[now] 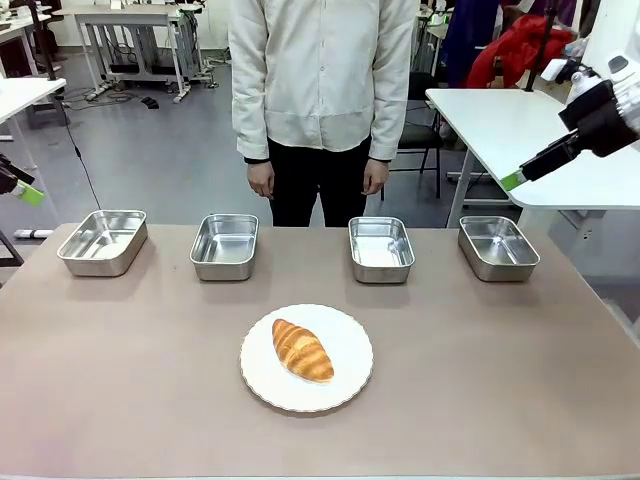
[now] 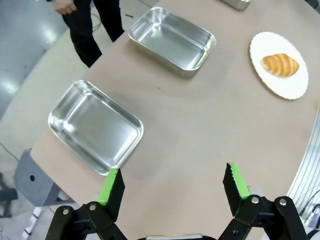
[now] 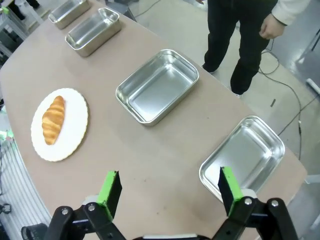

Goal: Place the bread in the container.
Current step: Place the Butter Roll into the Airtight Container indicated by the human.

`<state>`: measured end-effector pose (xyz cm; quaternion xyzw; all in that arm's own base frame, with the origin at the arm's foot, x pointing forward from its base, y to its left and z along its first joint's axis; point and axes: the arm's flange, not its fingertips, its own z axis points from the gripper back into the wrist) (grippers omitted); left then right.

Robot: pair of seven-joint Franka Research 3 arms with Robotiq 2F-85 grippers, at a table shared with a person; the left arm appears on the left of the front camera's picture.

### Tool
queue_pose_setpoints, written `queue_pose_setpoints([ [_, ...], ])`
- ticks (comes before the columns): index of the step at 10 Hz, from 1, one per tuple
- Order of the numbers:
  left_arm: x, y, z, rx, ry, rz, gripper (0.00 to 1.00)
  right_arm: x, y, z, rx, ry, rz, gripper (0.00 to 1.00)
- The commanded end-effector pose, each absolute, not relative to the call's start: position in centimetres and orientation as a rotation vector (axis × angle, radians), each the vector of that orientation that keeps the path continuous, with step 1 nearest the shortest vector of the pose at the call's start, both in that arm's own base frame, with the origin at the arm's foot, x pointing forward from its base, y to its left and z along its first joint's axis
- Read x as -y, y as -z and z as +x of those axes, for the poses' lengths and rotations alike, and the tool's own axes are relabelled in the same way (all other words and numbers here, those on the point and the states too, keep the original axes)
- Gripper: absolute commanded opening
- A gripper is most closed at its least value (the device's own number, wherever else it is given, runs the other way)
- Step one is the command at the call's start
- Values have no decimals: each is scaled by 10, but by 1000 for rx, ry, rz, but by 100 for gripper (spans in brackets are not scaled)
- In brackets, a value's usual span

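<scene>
Golden-brown ridged bread (image 1: 302,350) on white plate (image 1: 350,362), well ahead of the jaws, four steel containers (image 1: 95,265) (image 1: 222,270) (image 1: 381,274) (image 1: 503,270) empty, both jaws apart.

bread (image 1: 302,350) on plate (image 1: 346,384) — four trays (image 1: 381,252) in row behind

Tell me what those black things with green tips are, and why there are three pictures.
They are a robot's two pincers, its hands. One picture looks across the brown table at a standing person. The other two come from wrist cameras: the left pincer and right pincer, both open, holding nothing. A golden-brown croissant lies on a round white plate, with four empty shiny steel rectangular trays lined up behind it.
</scene>
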<state>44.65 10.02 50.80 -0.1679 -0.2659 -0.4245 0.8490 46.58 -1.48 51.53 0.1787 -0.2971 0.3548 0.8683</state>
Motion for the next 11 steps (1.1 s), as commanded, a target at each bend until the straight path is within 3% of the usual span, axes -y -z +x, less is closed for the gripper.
queue_pose_setpoints([
  [1, -98, -511, 442, 574, 900, -369, 100, 15, -520, 458, 640, -742, 388, 100],
  [2, -100, -508, 446, 560, 895, -354, 100, 15, -515, 466, 622, -742, 374, 100],
  [6, -180, -547, 431, 734, 846, -460, 100, 103, -548, 465, 797, -724, 461, 100],
  [11, -231, -572, 397, 961, 784, -419, 100, 175, -551, 453, 864, -685, 523, 100],
])
